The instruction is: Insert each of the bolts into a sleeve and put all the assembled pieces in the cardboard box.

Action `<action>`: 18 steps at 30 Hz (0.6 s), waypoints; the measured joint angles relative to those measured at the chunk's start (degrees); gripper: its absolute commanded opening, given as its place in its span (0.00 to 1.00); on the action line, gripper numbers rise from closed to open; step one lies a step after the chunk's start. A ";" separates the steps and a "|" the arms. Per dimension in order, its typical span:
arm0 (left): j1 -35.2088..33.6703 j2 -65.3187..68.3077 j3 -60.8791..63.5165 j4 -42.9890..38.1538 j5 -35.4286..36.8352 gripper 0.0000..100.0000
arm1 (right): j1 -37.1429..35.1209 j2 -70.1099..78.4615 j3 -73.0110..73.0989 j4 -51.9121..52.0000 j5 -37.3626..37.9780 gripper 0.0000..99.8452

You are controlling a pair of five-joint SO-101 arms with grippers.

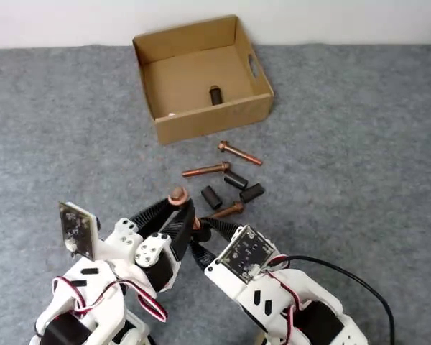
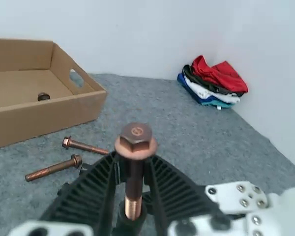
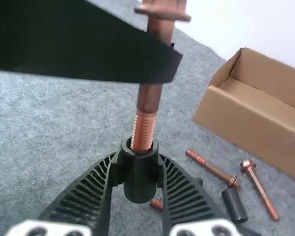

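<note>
Four bolts (image 1: 239, 153) (image 1: 205, 170) (image 1: 230, 210) (image 1: 177, 195), four sleeves (image 1: 235, 180) (image 1: 252, 192) (image 1: 211, 197) (image 3: 137, 169), one assembled piece (image 1: 215, 95), one cardboard box (image 1: 208, 118).

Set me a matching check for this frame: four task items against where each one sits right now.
Items:
1 upright bolt
2 sleeve at its tip
3 assembled piece
4 loose sleeves

Places:
A inside the cardboard box
B gripped in the left tool
C lying on the carpet
D gripped in the right tool

Pairs: 1-B, 2-D, 3-A, 4-C.
</note>
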 measured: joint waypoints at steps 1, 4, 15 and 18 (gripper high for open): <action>0.00 -0.18 0.00 0.35 -0.26 0.00 | 0.00 0.00 0.00 0.00 0.00 0.01; 0.44 -0.53 0.00 2.20 -2.20 0.00 | 0.00 0.00 0.00 0.00 0.00 0.01; 4.31 -0.53 -0.26 16.26 -13.27 0.12 | -0.35 0.09 0.09 0.09 0.35 0.01; 4.22 -0.70 -0.18 18.20 -13.19 0.22 | 0.09 0.09 0.09 0.09 0.35 0.01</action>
